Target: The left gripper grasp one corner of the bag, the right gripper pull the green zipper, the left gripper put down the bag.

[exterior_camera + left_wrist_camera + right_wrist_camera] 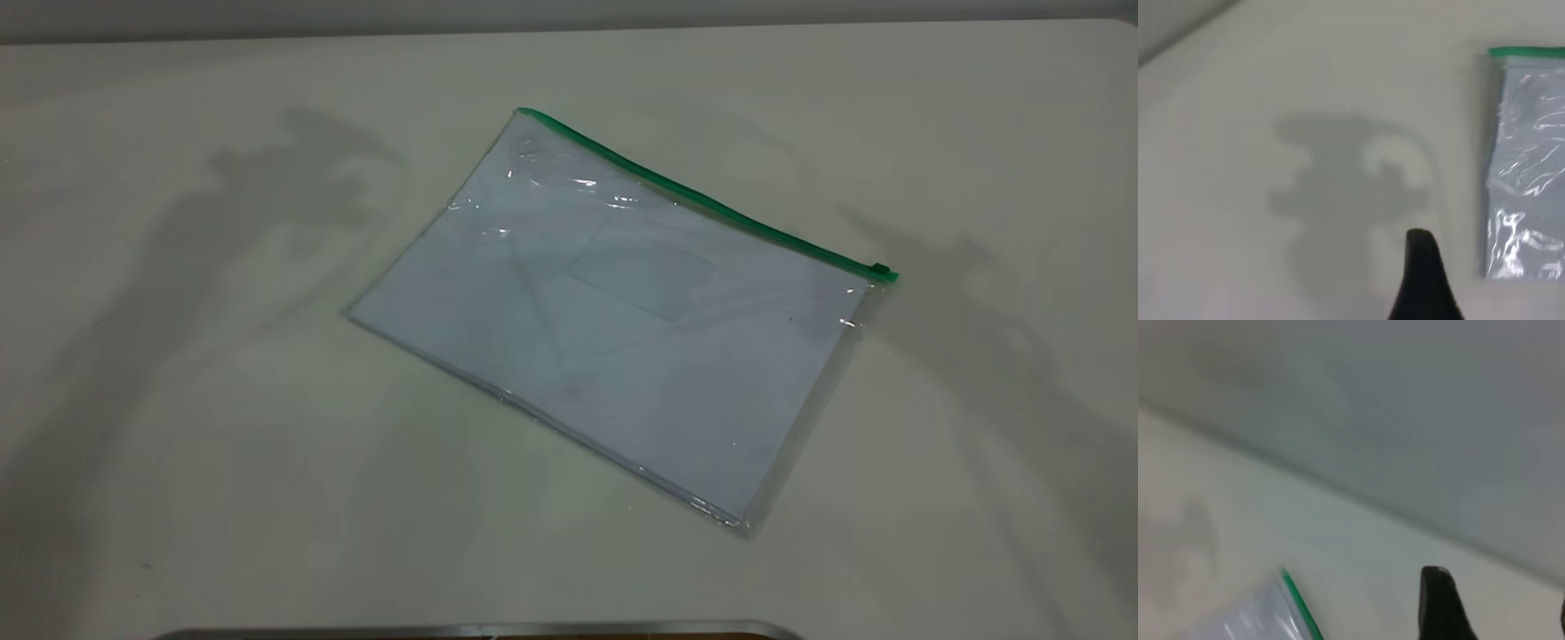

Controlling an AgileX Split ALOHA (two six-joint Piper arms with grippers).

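The bag [613, 320], a clear pouch with white paper and a small card pocket, lies flat and skewed on the table. The green zipper [702, 200] runs along its far edge, with the slider tab [880, 269] at the right end. Neither gripper shows in the exterior view; only their shadows fall left and right of the bag. In the left wrist view, one black finger [1423, 273] of the left gripper [1498, 267] hangs above bare table beside the bag's [1531, 173] plain corner [1528, 52], jaws apart and empty. The right gripper [1501, 590] is open and empty, away from the bag's green edge [1298, 600].
The pale table [222, 444] surrounds the bag on all sides. A metal strip [480, 629] lies at the near edge. A grey wall [1405, 407] rises behind the table's far edge.
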